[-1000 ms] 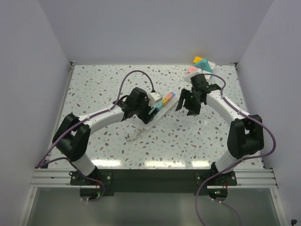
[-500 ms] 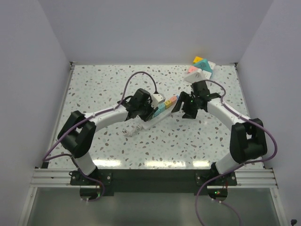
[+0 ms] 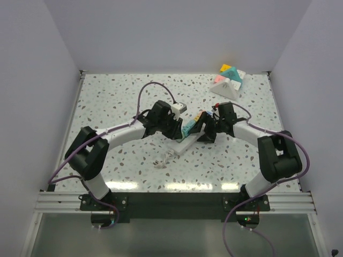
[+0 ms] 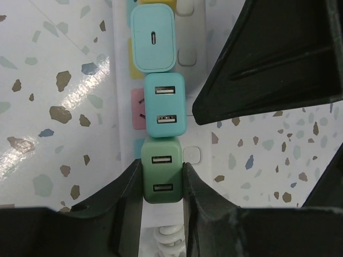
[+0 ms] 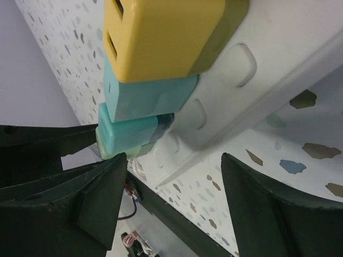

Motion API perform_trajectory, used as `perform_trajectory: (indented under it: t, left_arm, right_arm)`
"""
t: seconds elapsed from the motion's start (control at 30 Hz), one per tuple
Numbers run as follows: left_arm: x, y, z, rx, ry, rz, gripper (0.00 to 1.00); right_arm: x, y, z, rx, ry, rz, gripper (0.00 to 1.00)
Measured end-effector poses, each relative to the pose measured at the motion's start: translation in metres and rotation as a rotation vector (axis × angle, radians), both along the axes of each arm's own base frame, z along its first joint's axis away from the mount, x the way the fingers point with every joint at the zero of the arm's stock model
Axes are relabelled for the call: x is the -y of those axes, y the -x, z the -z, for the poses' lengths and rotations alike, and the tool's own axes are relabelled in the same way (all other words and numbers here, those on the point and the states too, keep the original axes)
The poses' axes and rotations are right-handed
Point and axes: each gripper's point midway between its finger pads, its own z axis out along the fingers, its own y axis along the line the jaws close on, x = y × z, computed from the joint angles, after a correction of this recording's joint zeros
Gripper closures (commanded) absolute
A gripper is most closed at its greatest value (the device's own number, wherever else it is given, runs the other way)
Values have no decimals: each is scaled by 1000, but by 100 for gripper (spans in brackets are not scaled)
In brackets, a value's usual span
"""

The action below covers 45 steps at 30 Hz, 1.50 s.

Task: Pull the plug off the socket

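Since a second ago both arms have drawn inward, and the power strip (image 3: 185, 143) has swung nearer on the worktop (image 3: 107, 101). Left end effector (image 4: 162, 187) has closed and now pinches the green plug (image 4: 162, 163) by its two sides. That plug is at the cord end of the row and appears still seated in its socket. Right end effector (image 5: 176, 160) stands spread, one finger on either side of the strip near the yellow plug (image 5: 161, 37), gripping nothing. Two teal plugs (image 4: 165, 104) sit between green and yellow.

Judgement: the right is positioned to brace the strip, so the left's pull would extract the plug rather than drag the strip along.
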Motion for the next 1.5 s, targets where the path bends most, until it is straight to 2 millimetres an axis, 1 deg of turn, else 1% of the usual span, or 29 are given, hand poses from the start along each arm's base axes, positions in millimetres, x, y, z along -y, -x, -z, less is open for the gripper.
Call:
perform_trajectory:
  t: [0.07,0.23,0.43,0.53,0.57,0.6,0.63,0.67,0.7,0.73,0.77,0.87,0.93,1.03,1.07,1.2,1.23,1.3,1.33,1.37,1.4,1.47,1.5]
  left_arm:
    - [3,1,-2,-15,22,-10,100]
    - [10,-1,-10,-43,84,-35,100]
    - [12,0,-7,-107,184,-83,100]
    - [11,1,-3,-135,215,-109,100]
    - [10,1,-1,-139,219,-119,100]
    - [8,1,1,-147,224,-127,100]
    - [7,1,2,-156,228,-137,96]
    - [7,1,3,-156,234,-141,75]
    - [7,1,3,-157,237,-144,64]
    - [7,1,3,-157,238,-143,55]
    - [7,1,3,-155,242,-139,44]
    - [14,7,-7,-150,280,-91,36]
    - [16,9,-12,-139,290,-74,35]
    - [17,10,-12,-127,283,-60,37]
    - [17,10,-11,-121,276,-58,40]
    - [16,9,-5,-90,232,-54,43]
    - [16,9,-3,-84,217,-53,47]
    - [15,9,5,-78,186,-56,52]
    - [15,10,9,-82,174,-56,61]
    - [14,11,15,-88,156,-58,68]
    - [13,11,19,-93,146,-60,82]
    - [13,10,19,-91,149,-65,97]
    - [13,10,18,-91,149,-66,100]
  right_arm:
    - [-2,4,2,-6,-19,-16,29]
    - [-6,17,8,-34,-57,-45,39]
    - [-9,25,21,-73,-99,-44,43]
    - [-14,23,22,-76,-147,-36,67]
    - [-15,22,22,-78,-156,-32,86]
    - [-16,20,22,-89,-167,-19,92]
    - [-16,18,23,-95,-172,-7,98]
    - [-16,17,24,-96,-175,-4,100]
    - [-17,17,23,-97,-179,-5,100]
    - [-17,17,23,-98,-180,-3,100]
    - [-17,17,23,-99,-182,-4,100]
    - [-17,17,24,-94,-174,-5,100]
    - [-16,16,24,-93,-171,-7,100]
    - [-16,16,23,-92,-163,-11,100]
    - [-16,16,23,-93,-160,-13,100]
    - [-15,15,23,-94,-152,-17,100]
    - [-15,15,22,-96,-149,-18,100]
    - [-15,15,22,-96,-145,-21,100]
    - [-15,15,22,-96,-143,-22,100]
    - [-15,15,22,-96,-142,-23,100]
    - [-15,15,22,-94,-139,-26,100]
    - [-14,14,22,-97,-137,-23,100]
    - [-14,14,22,-98,-134,-22,100]
